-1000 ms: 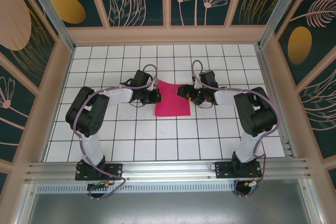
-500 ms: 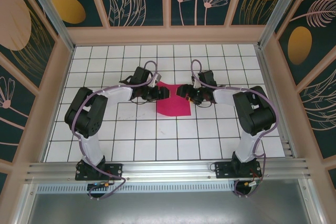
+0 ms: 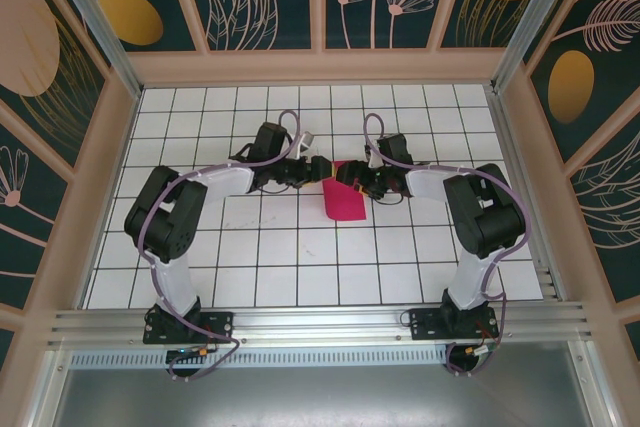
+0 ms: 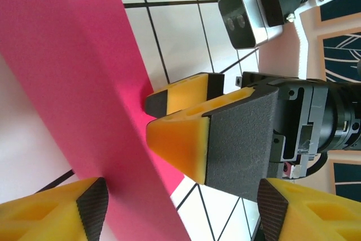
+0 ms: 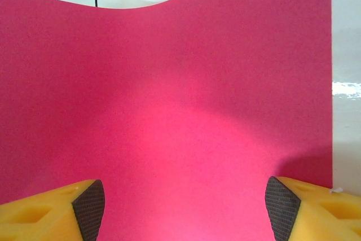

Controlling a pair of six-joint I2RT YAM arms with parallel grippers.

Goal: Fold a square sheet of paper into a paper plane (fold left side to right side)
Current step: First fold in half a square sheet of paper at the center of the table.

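Lying part-folded on the tabletop [image 3: 300,267], the pink paper [image 3: 343,204] is flanked by the left end effector [image 3: 318,169] and right end effector [image 3: 344,175], both spread apart.

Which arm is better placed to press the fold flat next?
Left, probably: the left gripper hangs open at the folded left edge of the paper; the right gripper, also open, sits farther from that edge.

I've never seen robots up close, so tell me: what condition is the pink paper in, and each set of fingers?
square sheet of paper: doubled over left to right, top layer bowed, not pressed flat.
left fingers: open, spread wide.
right fingers: open, above the paper.
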